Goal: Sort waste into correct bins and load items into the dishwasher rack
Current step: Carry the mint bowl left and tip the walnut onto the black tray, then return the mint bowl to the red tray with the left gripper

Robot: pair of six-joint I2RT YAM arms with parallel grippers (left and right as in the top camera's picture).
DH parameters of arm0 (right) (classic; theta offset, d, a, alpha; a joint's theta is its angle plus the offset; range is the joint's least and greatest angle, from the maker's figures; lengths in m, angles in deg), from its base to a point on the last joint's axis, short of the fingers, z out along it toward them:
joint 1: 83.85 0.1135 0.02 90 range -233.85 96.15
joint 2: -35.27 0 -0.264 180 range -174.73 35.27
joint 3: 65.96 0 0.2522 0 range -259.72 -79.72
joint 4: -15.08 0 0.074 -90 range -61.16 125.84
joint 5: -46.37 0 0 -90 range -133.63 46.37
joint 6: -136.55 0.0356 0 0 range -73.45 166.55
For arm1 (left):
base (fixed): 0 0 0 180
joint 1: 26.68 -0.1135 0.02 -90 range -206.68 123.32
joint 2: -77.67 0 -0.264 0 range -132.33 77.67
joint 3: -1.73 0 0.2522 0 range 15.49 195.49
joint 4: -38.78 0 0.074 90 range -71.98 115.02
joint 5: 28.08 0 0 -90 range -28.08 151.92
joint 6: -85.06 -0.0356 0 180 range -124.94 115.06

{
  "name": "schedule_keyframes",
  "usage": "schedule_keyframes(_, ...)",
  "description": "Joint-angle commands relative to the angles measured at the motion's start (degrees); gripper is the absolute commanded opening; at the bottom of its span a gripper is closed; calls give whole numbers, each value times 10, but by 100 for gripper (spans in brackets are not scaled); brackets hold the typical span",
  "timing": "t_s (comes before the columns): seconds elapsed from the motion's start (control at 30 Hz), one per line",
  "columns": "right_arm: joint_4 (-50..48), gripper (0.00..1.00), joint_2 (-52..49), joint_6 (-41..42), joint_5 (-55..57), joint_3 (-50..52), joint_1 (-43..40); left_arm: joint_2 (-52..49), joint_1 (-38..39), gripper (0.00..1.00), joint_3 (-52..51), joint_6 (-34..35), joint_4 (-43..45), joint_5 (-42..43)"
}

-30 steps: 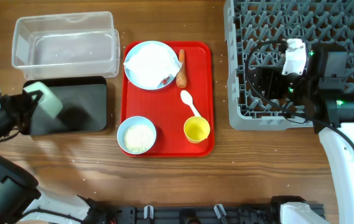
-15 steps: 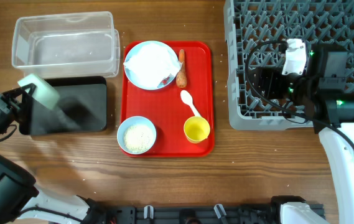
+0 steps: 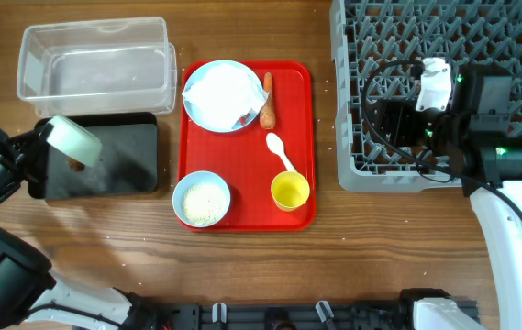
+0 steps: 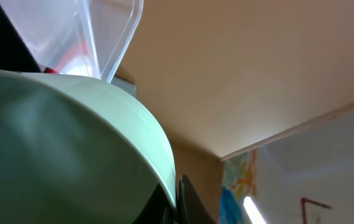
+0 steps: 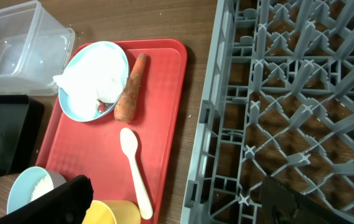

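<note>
My left gripper (image 3: 48, 145) is shut on the rim of the mint-green bowl (image 3: 71, 139) and holds it tilted over the shallow black tray (image 3: 123, 156). A small brown food scrap (image 3: 75, 165) lies in that tray. In the left wrist view the bowl (image 4: 58, 149) takes up the lower left beside one finger (image 4: 184, 200). The red tray (image 3: 302, 110) holds the pale blue plate (image 3: 215, 92) with crumpled wrapper paper (image 3: 244, 119), the carrot (image 3: 267, 103), the white spoon (image 3: 281, 151), the yellow cup (image 3: 290, 191) and the blue bowl of rice (image 3: 202, 199). My right gripper (image 3: 380, 121) is open and empty over the grey rack (image 3: 444, 27).
The clear plastic tub (image 3: 95, 57) stands behind the black tray at the back left. In the right wrist view the rack's (image 5: 288, 93) left wall lies close to the red tray's (image 5: 164, 124) right edge. Bare wooden table runs along the front.
My left gripper swung the mint-green bowl slightly left, then back over the black tray. The brown scrap now shows in the tray. The right arm has not moved.
</note>
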Motion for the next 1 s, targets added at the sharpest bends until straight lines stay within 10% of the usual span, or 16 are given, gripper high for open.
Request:
schedule_keyframes(0.0,1,89,-7,4,-9,-9,3,-4,3,4,-2,-29,81,-14)
schedule_keyframes(0.27,0,89,-7,4,-9,-9,3,38,67,4,13,-85,109,-151)
schedule_keyframes(0.57,1,89,-8,3,-9,-9,3,268,443,4,89,-53,107,-599)
schedule_keyframes(0.73,0,90,-15,2,-9,-9,3,221,658,4,89,-90,111,-810)
schedule_keyframes(0.97,4,90,-36,3,-7,-9,3,68,790,4,89,-128,117,-877)
